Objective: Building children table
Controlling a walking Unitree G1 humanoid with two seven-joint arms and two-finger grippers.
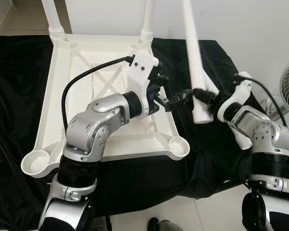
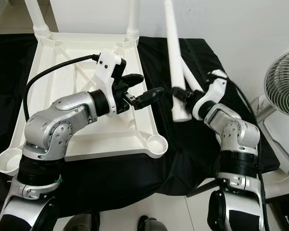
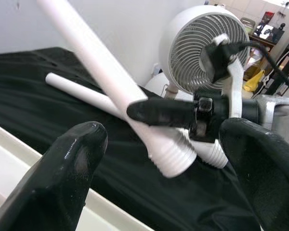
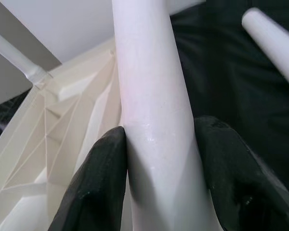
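R gripper (image 2: 183, 98) clamps white leg (image 2: 172, 53) upright, right of upturned tabletop (image 1: 67, 67). L gripper (image 2: 142, 91) open, empty, reaching twd leg. Risk: threaded end misses near-right socket (image 2: 156, 143), cross-threads; loose handover drops leg.

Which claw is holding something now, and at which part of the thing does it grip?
The right claw holds a white table leg near its lower, threaded end, fingers on both sides. The left claw is open and holds nothing.
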